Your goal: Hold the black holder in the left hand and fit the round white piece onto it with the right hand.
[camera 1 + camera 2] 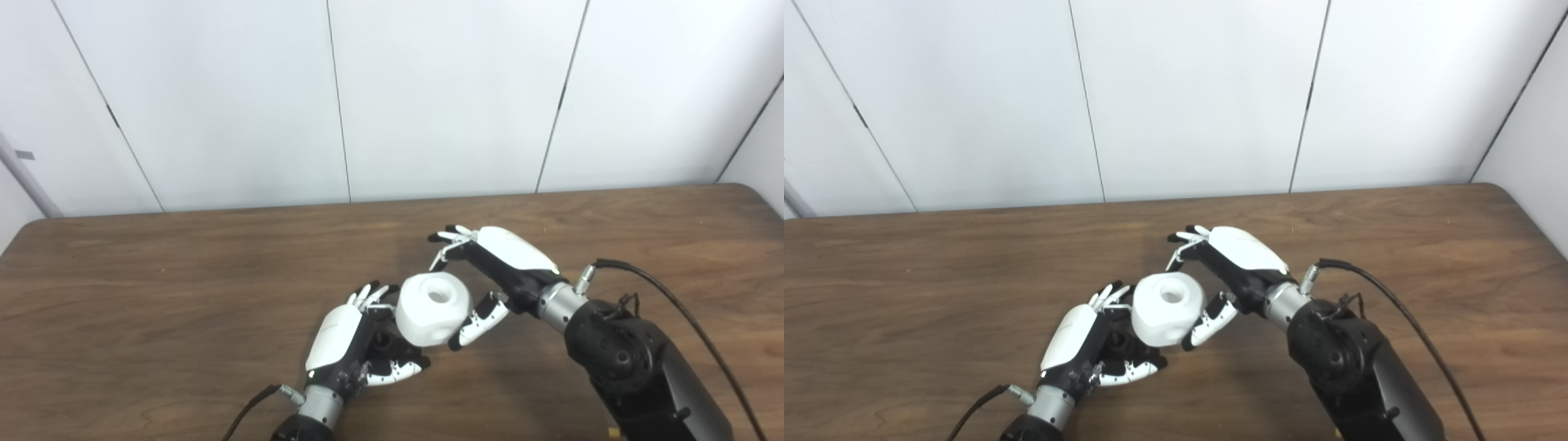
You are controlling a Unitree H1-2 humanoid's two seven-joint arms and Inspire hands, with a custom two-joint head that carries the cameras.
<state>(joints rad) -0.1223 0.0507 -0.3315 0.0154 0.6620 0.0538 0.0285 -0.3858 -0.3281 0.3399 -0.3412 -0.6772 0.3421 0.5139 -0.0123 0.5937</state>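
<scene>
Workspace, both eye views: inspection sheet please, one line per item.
Surface: brown wood-grain table, bare where visible.
Job's things: round white piece with a top hole, held in the right hand just right of the black holder; whether it is seated cannot be told.
Clutter: nothing seen.
Hands: left hand shut on the black holder; right hand holding the white piece between index finger and thumb, other fingers extended.
Cables: black cable arcs from the right wrist; another leaves the left wrist.
Surroundings: white panelled wall behind the table.

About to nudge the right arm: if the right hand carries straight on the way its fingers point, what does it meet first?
Nothing close, only bare table to the upper left; the round white piece is already in the right hand's grip.
</scene>
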